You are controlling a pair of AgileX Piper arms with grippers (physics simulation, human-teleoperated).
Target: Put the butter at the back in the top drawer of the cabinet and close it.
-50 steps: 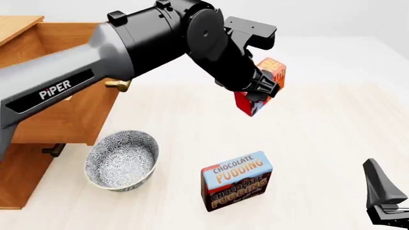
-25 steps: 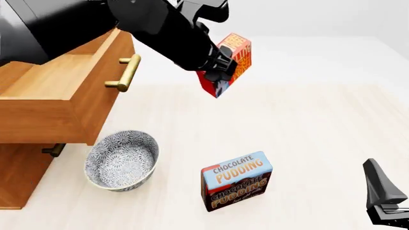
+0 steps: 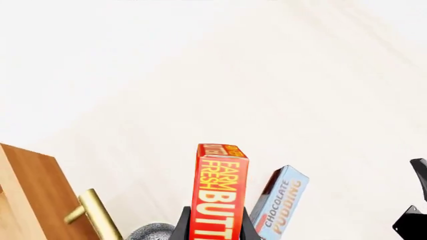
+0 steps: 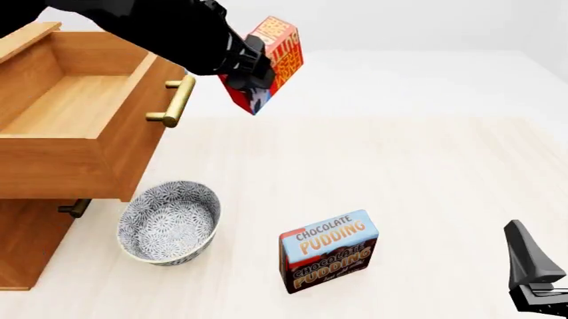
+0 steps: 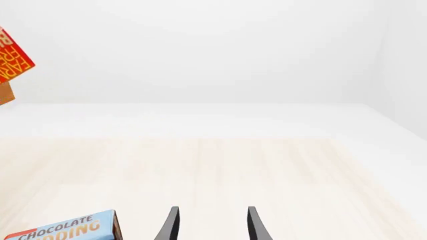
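Cabinet (image 4: pixel 36 246) at 9 o'clock in the front view, top drawer (image 4: pixel 80 143) pulled wide open, inside bare, brass handle (image 4: pixel 175 101) facing 3 o'clock

Left arm comes in from 10 o'clock, high over the drawer front

Bowl (image 4: pixel 169 222) at 7 o'clock on the table (image 4: pixel 426 173), just clear of the cabinet

Pudding box (image 4: pixel 329 251) upright at 6 o'clock, well apart from everything else

Butter (image 4: pixel 265 63) at 12 o'clock, in the air, tilted, just beside the handle on its 3 o'clock side, not over the drawer cavity yet

Left gripper (image 3: pixel 216 231) clamped on the butter's lower end, fingers on the two narrow sides; the wrist view shows the box standing straight out between them

Right gripper (image 5: pixel 211 225) parked low at 5 o'clock, fingers apart, nothing between them

Handling call: box looks rigid, light, smooth printed card, so slip is the risk more than crush. Grip is near one end, leaving a long overhang, and it could pivot if it clips the drawer front. Narrow sides are the right place to hold
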